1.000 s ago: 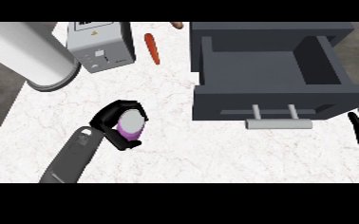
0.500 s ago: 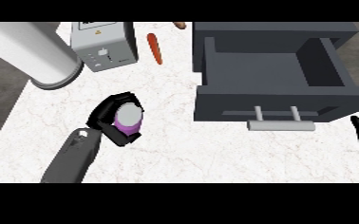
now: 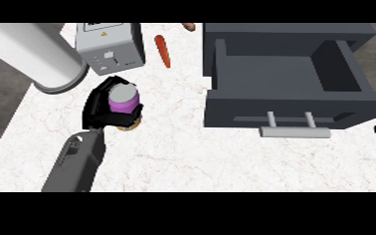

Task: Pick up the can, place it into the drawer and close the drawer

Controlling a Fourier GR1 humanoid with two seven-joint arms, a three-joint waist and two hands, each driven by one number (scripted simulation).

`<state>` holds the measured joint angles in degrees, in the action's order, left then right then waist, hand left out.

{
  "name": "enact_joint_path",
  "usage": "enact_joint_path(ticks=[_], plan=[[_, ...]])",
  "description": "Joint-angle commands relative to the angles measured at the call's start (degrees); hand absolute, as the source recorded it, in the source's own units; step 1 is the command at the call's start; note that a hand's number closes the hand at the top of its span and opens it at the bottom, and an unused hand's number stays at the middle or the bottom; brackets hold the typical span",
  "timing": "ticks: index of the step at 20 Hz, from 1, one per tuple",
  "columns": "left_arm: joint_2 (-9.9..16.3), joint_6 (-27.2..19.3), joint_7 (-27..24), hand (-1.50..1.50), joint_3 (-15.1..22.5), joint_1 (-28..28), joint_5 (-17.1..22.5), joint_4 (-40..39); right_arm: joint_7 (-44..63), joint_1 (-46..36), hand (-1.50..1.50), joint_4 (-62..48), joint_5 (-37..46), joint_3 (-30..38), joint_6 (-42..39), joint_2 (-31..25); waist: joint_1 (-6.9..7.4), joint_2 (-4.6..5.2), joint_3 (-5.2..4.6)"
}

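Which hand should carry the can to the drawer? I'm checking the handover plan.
Left: the left hand already curls round the can, and the open drawer lies to its right. The right hand barely shows.

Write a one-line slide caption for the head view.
Left hand curled round the purple can just above the counter, left of the open grey drawer.

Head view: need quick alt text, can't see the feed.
The left hand has its fingers curled round the purple can just above the white counter. To its right, the dark grey drawer stands open with nothing visible inside.
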<state>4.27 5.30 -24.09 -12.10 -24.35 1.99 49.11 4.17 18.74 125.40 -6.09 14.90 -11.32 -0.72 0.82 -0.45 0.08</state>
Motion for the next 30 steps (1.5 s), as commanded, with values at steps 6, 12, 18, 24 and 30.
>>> enact_joint_path(ticks=[6,12,18,24,30], plan=[[-4.2,-9.7,17.9,1.5,8.8,1.4,-2.6,26.4,2.3,-2.2,-1.5,0.7,-5.6,4.8,-1.7,-3.7,-0.56,0.16,-0.03],[-4.2,-16.8,33.3,1.5,16.4,-6.8,-1.8,32.7,2.1,-2.0,-1.5,1.1,-2.5,2.5,-1.0,-1.9,-1.02,0.26,-0.04],[-4.3,-21.9,35.8,1.5,17.3,-20.7,-2.9,24.1,-0.1,0.1,-1.5,0.0,-3.5,2.1,-2.7,-0.6,-1.83,0.55,-0.06],[-4.3,-30.0,39.1,1.5,23.6,-28.9,-1.6,21.5,0.9,0.6,-1.5,2.5,-2.2,2.6,-2.3,-0.4,-2.09,0.48,-0.06],[-4.3,-30.9,40.9,1.5,23.1,-37.7,1.8,13.5,4.4,-3.0,-1.5,1.2,-4.9,4.9,-1.8,-2.4,-1.91,0.5,-0.06]])
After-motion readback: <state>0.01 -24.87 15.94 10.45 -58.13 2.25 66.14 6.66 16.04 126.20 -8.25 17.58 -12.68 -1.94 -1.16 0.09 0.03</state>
